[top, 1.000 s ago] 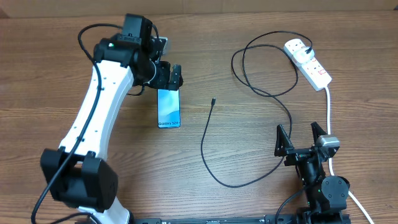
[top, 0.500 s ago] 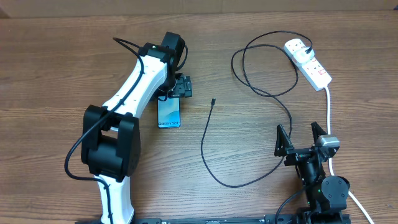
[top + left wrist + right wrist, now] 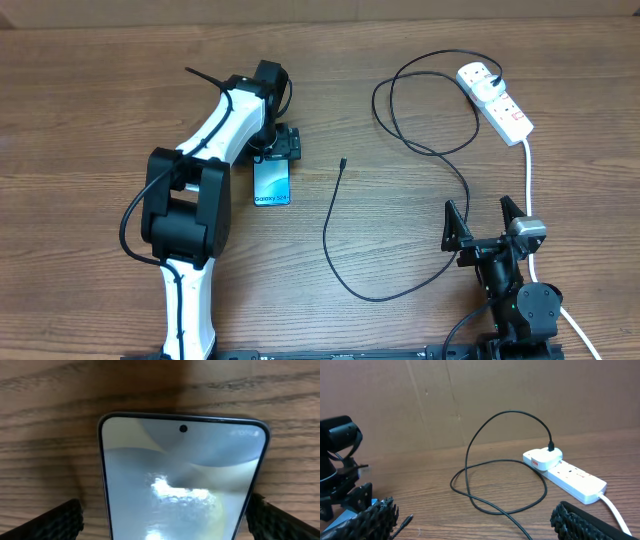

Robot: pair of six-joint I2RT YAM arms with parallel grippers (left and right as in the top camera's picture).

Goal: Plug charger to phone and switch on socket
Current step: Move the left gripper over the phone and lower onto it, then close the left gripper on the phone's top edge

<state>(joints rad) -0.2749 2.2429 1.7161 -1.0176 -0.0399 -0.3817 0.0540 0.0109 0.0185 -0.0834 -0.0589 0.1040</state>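
Observation:
The phone (image 3: 272,183) lies flat on the table, its blue screen up. My left gripper (image 3: 281,143) hangs over its far end, open, with a finger on each side of the phone (image 3: 182,475); the fingers (image 3: 165,519) are not touching it. The charger cable (image 3: 330,250) loops across the table, and its small connector (image 3: 343,162) lies free to the right of the phone. Its other end enters an adapter (image 3: 478,72) on the white socket (image 3: 500,104). My right gripper (image 3: 483,222) is open and empty near the front right; the right wrist view shows the socket (image 3: 570,476) ahead of it.
The socket's thick white cord (image 3: 528,170) runs down the right side past my right arm. The cable's loops (image 3: 485,505) lie to the left of the socket. A cardboard wall (image 3: 470,400) stands behind the table.
My left arm has swung to the right and its gripper has come down over the phone's far end. The phone, cable, socket and right arm have not moved.

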